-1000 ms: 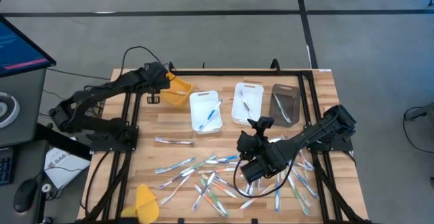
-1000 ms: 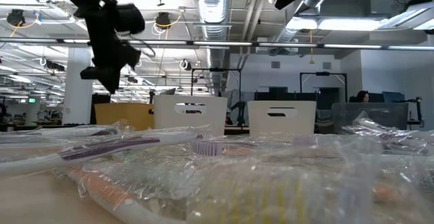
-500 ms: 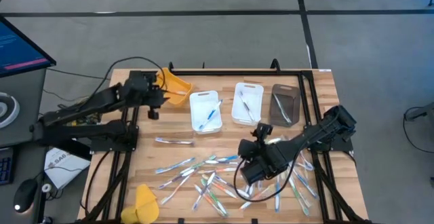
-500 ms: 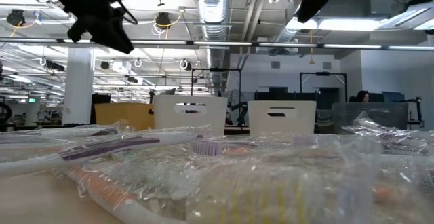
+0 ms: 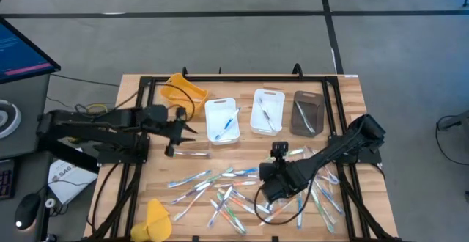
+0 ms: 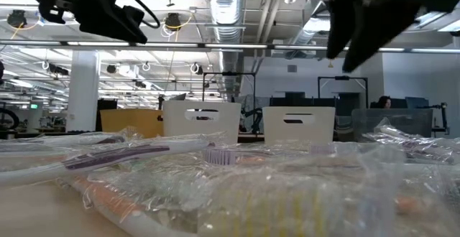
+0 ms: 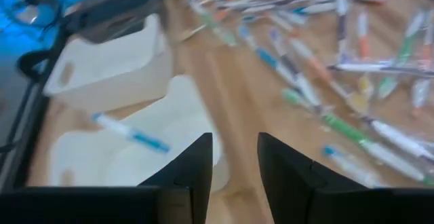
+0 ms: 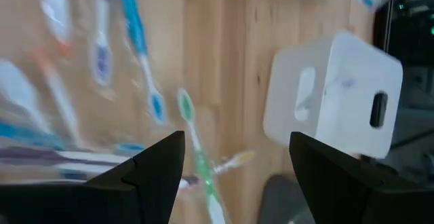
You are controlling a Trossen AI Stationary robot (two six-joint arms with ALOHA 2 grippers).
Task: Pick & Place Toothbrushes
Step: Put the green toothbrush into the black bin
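Dozens of toothbrushes [image 5: 242,194] scattered near the white tray [image 5: 222,119] (one blue inside). Right gripper [image 5: 265,191] spread wide, empty, above the heap. Left gripper [image 5: 189,130] narrowly parted, empty, beside that tray.

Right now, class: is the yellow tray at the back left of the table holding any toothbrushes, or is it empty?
Not empty: in the high view the yellow tray shows a toothbrush lying across its inside, while the white tray beside it holds a blue toothbrush.

Wooden table [image 5: 242,154]: scattered toothbrushes [image 5: 234,191], white trays [image 5: 221,119], dark tray [image 5: 308,114].
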